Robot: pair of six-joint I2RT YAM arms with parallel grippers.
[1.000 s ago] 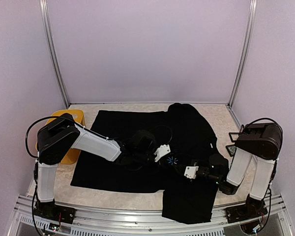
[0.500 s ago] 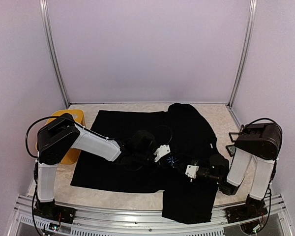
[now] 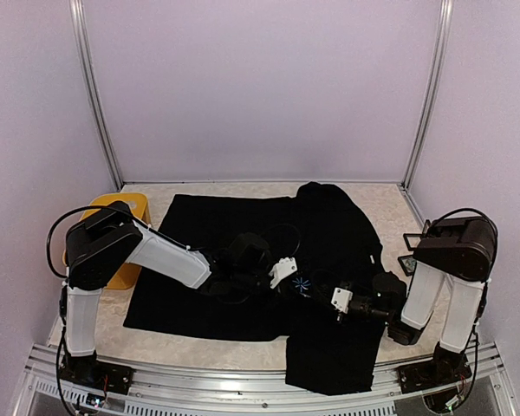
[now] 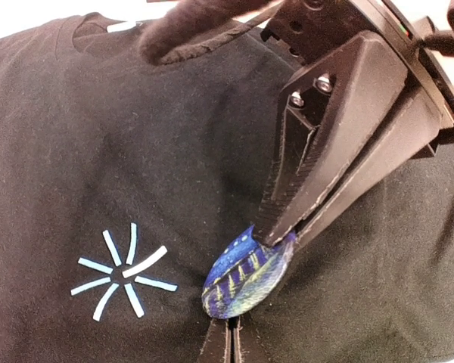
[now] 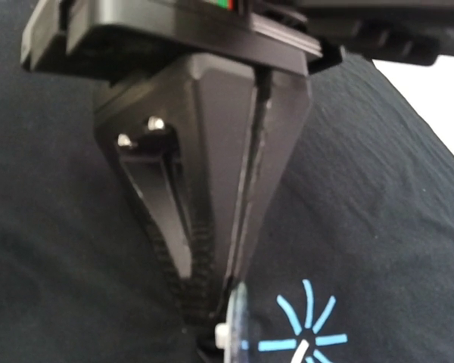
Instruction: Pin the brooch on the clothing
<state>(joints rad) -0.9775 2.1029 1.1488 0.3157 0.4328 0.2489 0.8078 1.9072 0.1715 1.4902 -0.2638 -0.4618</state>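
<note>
The black T-shirt [image 3: 217,227] lies spread on the table, with its light-blue starburst mark [image 4: 125,272] on the chest. The brooch [image 4: 246,276] is a blue and yellow oval just right of the mark. My right gripper [image 4: 284,238] is shut on the brooch's upper edge. My left gripper [image 4: 231,342] is shut, with its tips at the brooch's lower edge; what they pinch is hidden. In the right wrist view the brooch [image 5: 239,321] shows edge-on, with a white back piece by the left gripper's [image 5: 212,318] tip. In the top view both grippers meet over the mark [image 3: 303,283].
A yellow container [image 3: 121,234] stands at the table's left edge, behind the left arm. A small black frame-like object [image 3: 409,251] sits at the right edge beside the right arm. One of the shirt's sleeves hangs over the front edge [image 3: 329,368].
Both grippers stay shut together at the starburst mark. The right wrist has shifted slightly right and back; the left has barely moved.
</note>
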